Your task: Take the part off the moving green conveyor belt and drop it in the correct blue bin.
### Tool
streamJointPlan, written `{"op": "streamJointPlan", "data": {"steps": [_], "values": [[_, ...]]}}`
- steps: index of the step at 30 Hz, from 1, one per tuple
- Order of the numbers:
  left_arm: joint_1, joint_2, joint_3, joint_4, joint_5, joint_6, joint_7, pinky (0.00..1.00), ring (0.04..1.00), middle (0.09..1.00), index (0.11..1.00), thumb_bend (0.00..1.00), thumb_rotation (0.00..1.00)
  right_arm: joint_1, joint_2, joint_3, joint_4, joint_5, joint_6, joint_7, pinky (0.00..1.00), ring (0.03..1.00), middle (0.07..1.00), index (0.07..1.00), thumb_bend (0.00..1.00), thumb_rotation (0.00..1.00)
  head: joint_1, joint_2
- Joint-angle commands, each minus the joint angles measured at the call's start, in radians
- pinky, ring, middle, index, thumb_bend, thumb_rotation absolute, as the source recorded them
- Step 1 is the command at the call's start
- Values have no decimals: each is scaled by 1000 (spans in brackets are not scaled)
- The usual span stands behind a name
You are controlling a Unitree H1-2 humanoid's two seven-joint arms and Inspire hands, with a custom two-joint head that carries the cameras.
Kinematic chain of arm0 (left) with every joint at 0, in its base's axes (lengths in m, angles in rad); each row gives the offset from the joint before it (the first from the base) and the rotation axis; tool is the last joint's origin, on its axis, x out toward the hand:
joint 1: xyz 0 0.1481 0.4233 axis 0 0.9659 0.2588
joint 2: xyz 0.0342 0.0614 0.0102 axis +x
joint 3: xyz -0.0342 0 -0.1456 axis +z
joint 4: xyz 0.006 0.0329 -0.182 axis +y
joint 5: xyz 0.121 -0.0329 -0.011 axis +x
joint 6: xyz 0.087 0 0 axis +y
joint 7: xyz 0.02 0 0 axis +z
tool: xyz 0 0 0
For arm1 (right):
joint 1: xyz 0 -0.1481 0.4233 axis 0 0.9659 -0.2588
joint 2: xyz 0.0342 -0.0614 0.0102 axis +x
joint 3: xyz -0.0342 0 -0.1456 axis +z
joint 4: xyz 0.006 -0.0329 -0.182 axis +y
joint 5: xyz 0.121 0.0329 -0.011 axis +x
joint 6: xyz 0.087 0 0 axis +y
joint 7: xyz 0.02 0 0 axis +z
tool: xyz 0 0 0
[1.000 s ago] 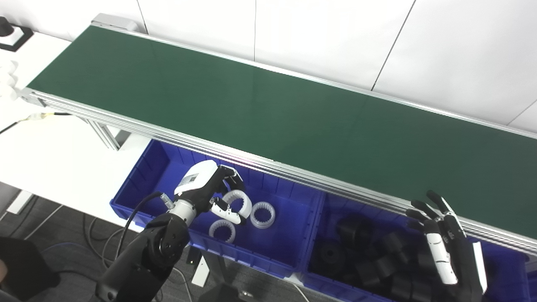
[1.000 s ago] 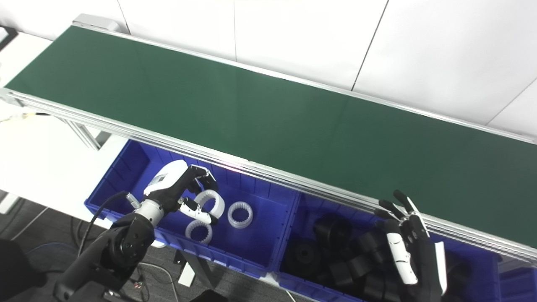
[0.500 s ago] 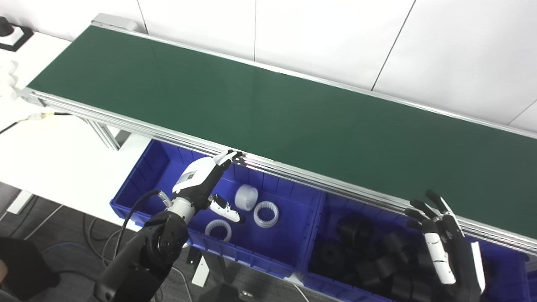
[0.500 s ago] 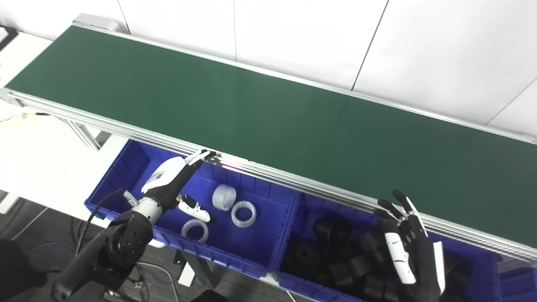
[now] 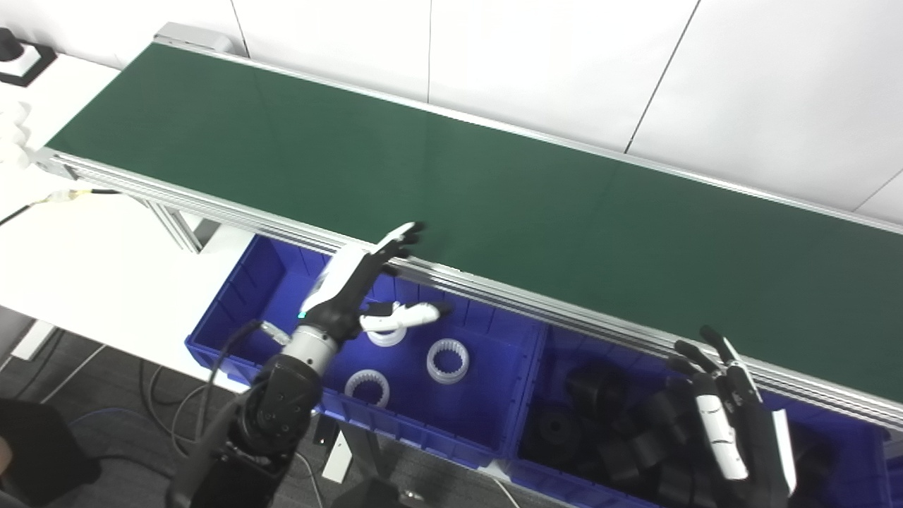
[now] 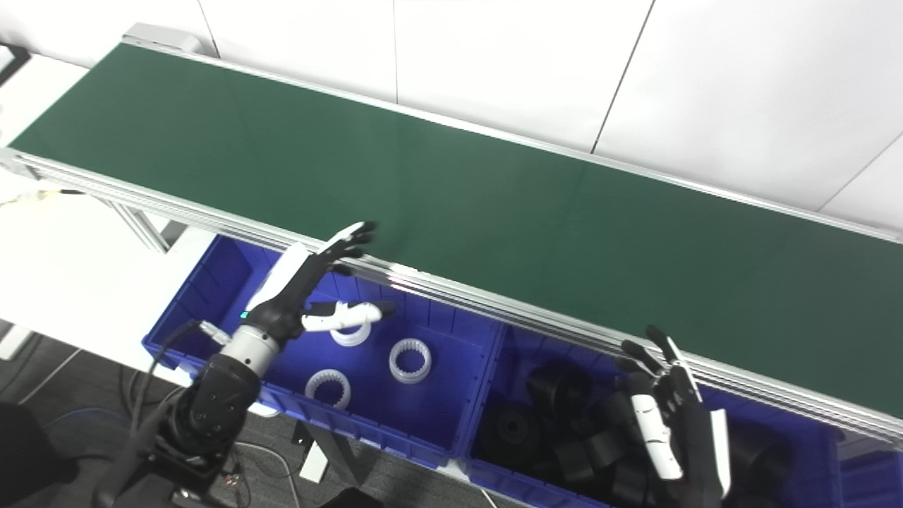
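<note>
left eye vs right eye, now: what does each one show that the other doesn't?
Left eye only: white lumps at the left edge of the table, plus the whole black stand; the right eye catches just a sliver of that stand.

Right eye only: nothing new, just more of the next blue bin in the bottom right corner.

Both: bare green belt, left hand open above the bin of white rings, right hand open over the bin of black parts.

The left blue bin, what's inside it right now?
Inside the left blue bin lie three white rings, one partly hidden by the open left hand above it. The bin floor under that hand can't be seen.
</note>
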Motion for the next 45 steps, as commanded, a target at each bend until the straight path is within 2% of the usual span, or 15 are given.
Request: {"op": "streamJointPlan", "data": {"steps": [1,4,5,6,9,11,14,19,21,29,37,43,45], "values": [[-44,-24,-37,-56,-54,-36,-30,713,807,869,911,694,713,-1,9,11,-9,-18,-67,-9,651,729,782,893,536,721,-33,-13],[-65,-55,-81,-60,-105,-32,-61,729,830,879,923,731,713,3,18,24,0,-34,-76,-14,651,732,782,891,521,711,-93,-40],[-70,-65,-94,-59,-115,-25,-69,737,833,881,932,761,750,4,21,28,3,-37,-79,-15,643,728,779,888,513,695,-93,-40],[-75,-83,-103,-41,-153,-24,-78,739,834,882,935,771,763,5,26,33,9,-41,-87,-18,641,726,778,887,511,689,-129,-56],[-79,-130,-101,56,-264,-79,-85,769,837,886,944,744,769,9,41,44,24,-55,-103,-29,637,722,774,883,503,677,-172,-73],[-72,-145,-90,123,-299,-124,-81,770,834,885,943,735,779,12,52,53,32,-69,-112,-37,645,726,776,878,506,673,-217,-86],[-56,-144,-74,220,-333,-189,-89,779,840,890,938,705,766,13,68,67,50,-101,-128,-56,645,724,774,873,513,676,-275,-98],[-39,-102,-41,309,-352,-243,-103,778,837,875,919,725,728,4,98,87,88,-129,-150,-84,645,722,771,868,553,699,-342,-116],[-40,-88,-27,331,-362,-258,-111,794,841,874,901,705,665,-2,108,93,106,-133,-161,-90,645,723,770,871,566,710,-350,-120],[-56,-72,-15,368,-352,-298,-110,740,802,835,867,696,593,-23,120,104,152,-152,-181,-112,652,732,781,878,576,750,-355,-135],[-45,-66,2,367,-375,-343,-116,714,771,807,833,677,514,-31,129,113,175,-161,-189,-127,669,738,783,881,569,738,-366,-150],[-26,-44,11,375,-369,-394,-134,706,769,787,776,680,558,-38,133,120,193,-167,-213,-134,661,740,785,882,573,752,-364,-158],[-31,-38,11,384,-356,-395,-133,727,794,794,768,737,579,-39,135,121,198,-171,-217,-138,665,741,785,882,567,750,-365,-160]]}}
